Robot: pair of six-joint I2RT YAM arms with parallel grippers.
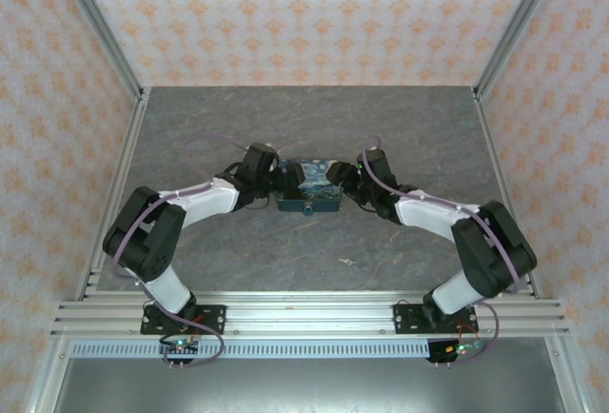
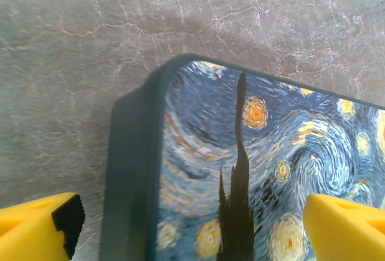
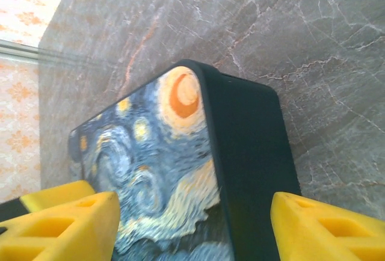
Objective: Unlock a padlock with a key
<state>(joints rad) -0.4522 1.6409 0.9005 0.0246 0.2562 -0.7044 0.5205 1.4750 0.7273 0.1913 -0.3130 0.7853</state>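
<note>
With the left claw (image 2: 191,218) and right claw (image 3: 195,213) both wide, each straddling one end of the rigid box (image 1: 309,187), the padlock (image 1: 309,210), apparently the speck on the box edge between them, is probably light, hard and slippery, so pinch its flat body sides.

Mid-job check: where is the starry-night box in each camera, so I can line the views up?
Top external: the box sits at picture centre, mid-table.
Left wrist: the box takes the lower right, rounded corner uppermost.
Right wrist: the box runs from centre to the bottom edge, dark side wall on its right.
Shared landmark: the grey marbled table around it.
</note>
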